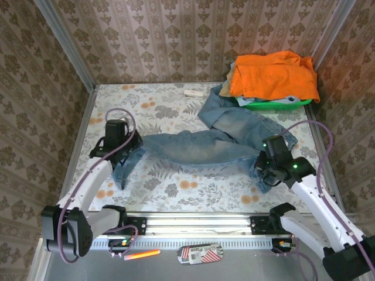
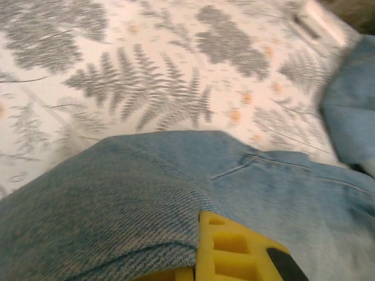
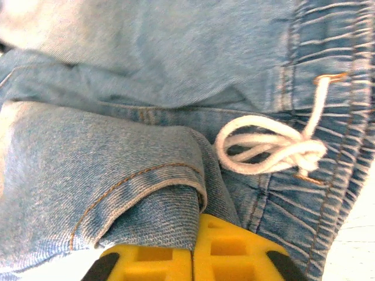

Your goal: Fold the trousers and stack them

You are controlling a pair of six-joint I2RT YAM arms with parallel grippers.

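The trousers (image 1: 199, 146), faded blue jeans, lie spread across the floral tabletop, one leg running left and the other bending up towards the back right. My left gripper (image 1: 117, 140) is shut on the trousers at the left leg end; in the left wrist view denim (image 2: 117, 199) folds over the yellow fingers (image 2: 234, 252). My right gripper (image 1: 272, 161) is shut on the trousers at the waistband end. In the right wrist view a denim fold (image 3: 146, 193) is pinched between the yellow fingers (image 3: 234, 252), beside the white drawstring (image 3: 269, 149).
A green basket (image 1: 275, 104) at the back right holds a bright orange garment (image 1: 272, 73). A small white block (image 1: 193, 92) lies near the back wall. Patterned walls close in on three sides. A metal rail (image 1: 199, 225) runs along the near edge.
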